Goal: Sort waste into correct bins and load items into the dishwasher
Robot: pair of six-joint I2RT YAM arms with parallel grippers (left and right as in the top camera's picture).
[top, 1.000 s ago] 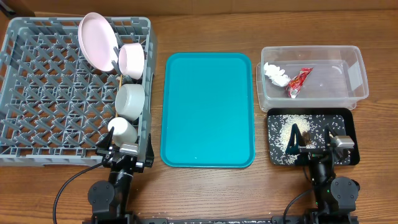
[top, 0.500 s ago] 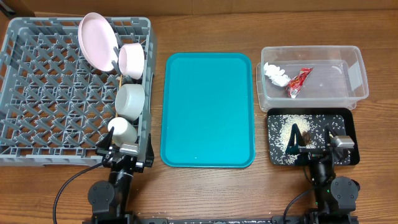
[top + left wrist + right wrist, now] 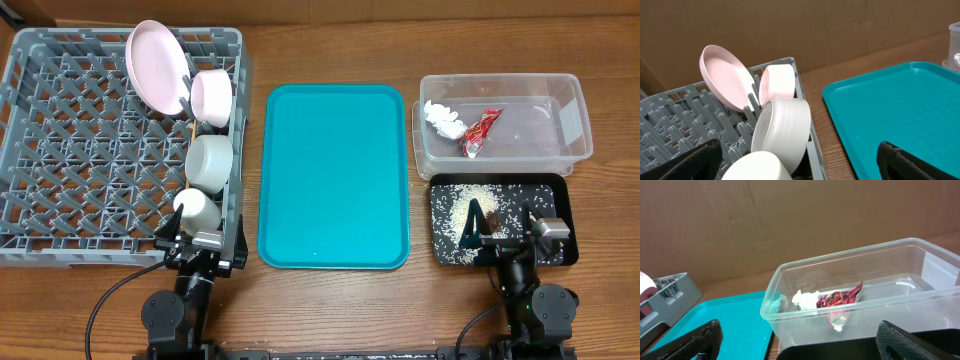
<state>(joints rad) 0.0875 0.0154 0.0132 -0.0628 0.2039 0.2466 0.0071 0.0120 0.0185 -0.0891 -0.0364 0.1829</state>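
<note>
The grey dish rack [image 3: 70, 150] holds a pale pink plate [image 3: 155, 65], a pink-lined bowl [image 3: 211, 97], a white bowl [image 3: 210, 162] and a white cup [image 3: 197, 210]; a thin chopstick end [image 3: 192, 131] shows between the bowls. The clear tub [image 3: 530, 150] holds white tissue [image 3: 442, 117] and the red wrapper [image 3: 478, 131]. The black tray [image 3: 555, 205] holds rice grains [image 3: 458, 205] and a brown scrap [image 3: 491, 215]. My left gripper [image 3: 800, 167] is open and empty at the rack's near edge, by the cup. My right gripper [image 3: 800, 345] is open and empty over the black tray's near edge.
A large teal tray [image 3: 335, 175] lies between the rack and the bins, with nothing on it. Brown cardboard walls [image 3: 790, 220] stand behind the table. Both arm bases sit at the table's front edge.
</note>
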